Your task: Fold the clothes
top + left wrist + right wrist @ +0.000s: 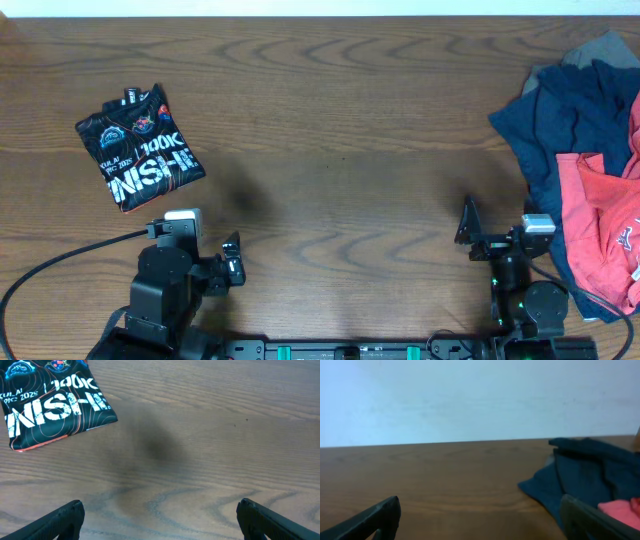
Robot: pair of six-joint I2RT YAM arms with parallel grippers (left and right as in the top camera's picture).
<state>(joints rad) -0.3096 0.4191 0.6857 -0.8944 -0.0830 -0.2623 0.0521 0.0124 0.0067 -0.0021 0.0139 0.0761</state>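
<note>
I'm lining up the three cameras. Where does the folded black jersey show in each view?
Overhead: the black jersey lies in the upper left of the picture.
Left wrist: the black jersey fills the top left corner, cut off by the frame edge.
Right wrist: not in it.
Shared landmark: the wooden table, seen in all three.

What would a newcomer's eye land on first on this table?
First, the folded black jersey with white 100K lettering, lying on the left side of the table. Then, heaped unfolded at the right edge, a navy garment with a coral-red garment on top. The left gripper and right gripper sit open and empty near the front edge.
</note>
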